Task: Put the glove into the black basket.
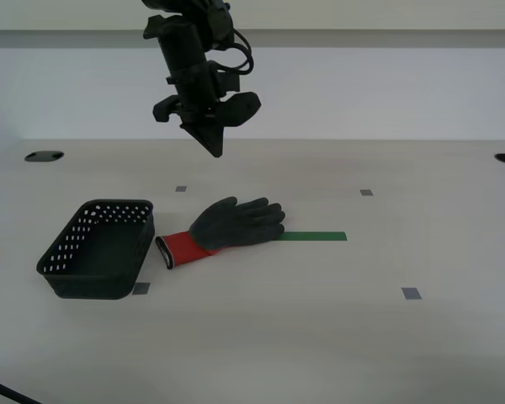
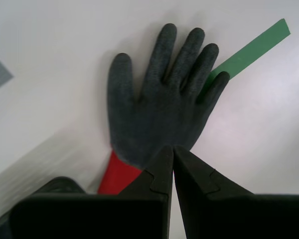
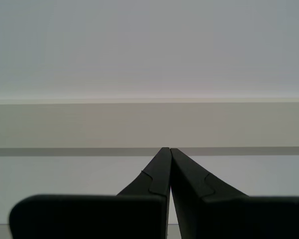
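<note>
Now my second gripper [image 2: 172,148], jaws pressed together, hangs above the glove [image 1: 236,223], which lies lengthwise beside the basket [image 1: 63,268].

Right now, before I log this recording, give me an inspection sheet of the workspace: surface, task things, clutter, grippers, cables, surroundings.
Surface: pale table, flat, with two dark oval holes near its far corners.
Task things: dark grey work glove with red knit cuff lies flat beside the small black perforated plastic basket, cuff end towards it; the basket holds nothing.
Clutter: green tape strip partly under the glove's fingers; small grey square markers.
Grippers: my second gripper shut, hanging above the glove, holding nothing; my first gripper shut, facing a wall.
Cables: dark cable at the near corner.
Surroundings: plain pale wall.
</note>
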